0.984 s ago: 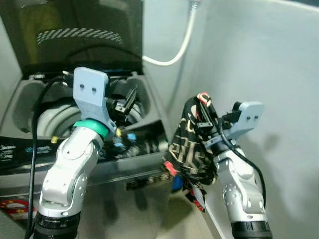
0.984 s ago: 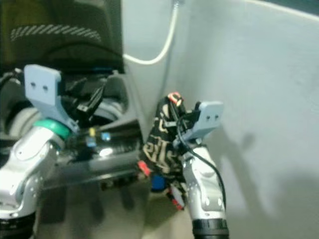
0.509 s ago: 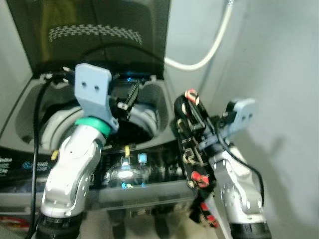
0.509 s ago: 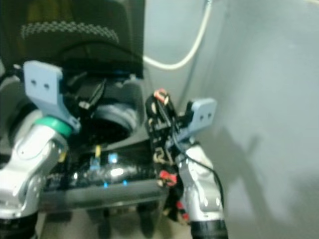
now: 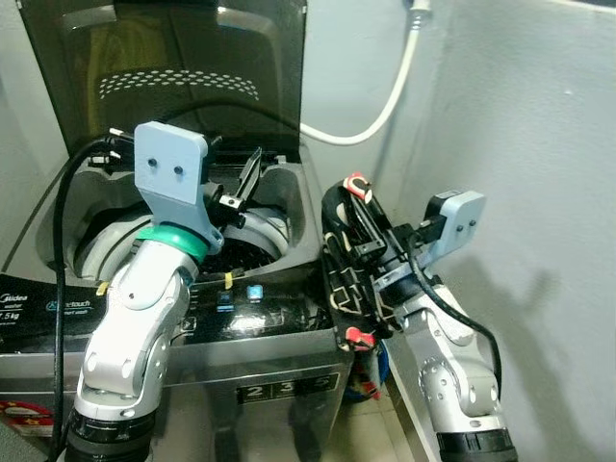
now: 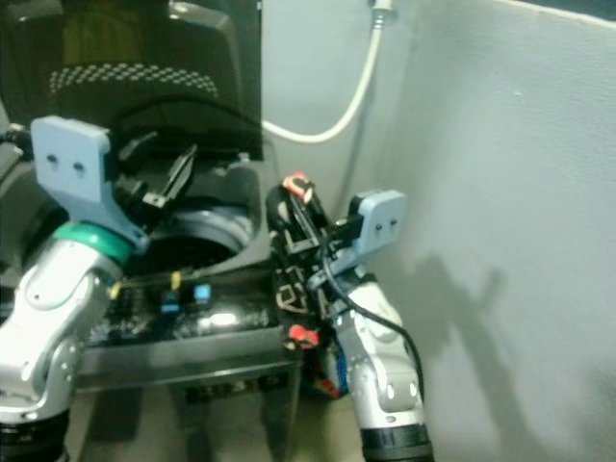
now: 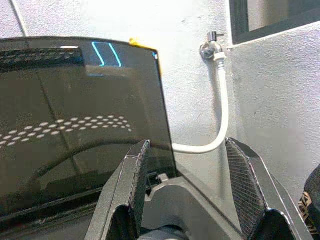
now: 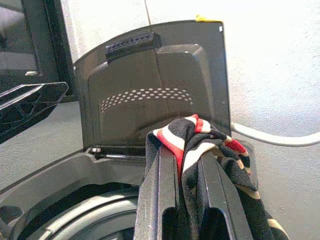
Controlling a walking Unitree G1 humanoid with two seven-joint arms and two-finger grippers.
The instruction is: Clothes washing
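While the right gripper (image 5: 361,226) clenches the garment (image 5: 348,279) just beside the washer's (image 5: 144,318) right edge, the drum (image 5: 245,255) lies to its left, nearer the released left gripper (image 5: 245,188).

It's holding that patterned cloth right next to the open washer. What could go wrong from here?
The right gripper holds the black patterned garment beside the washing machine, not over the drum. Much of the cloth hangs past the machine's right edge, so if let go now it would likely drop to the floor. The trailing end might also snag on the machine's corner as it is lifted across. The left gripper hovers over the opening and might get in the way.
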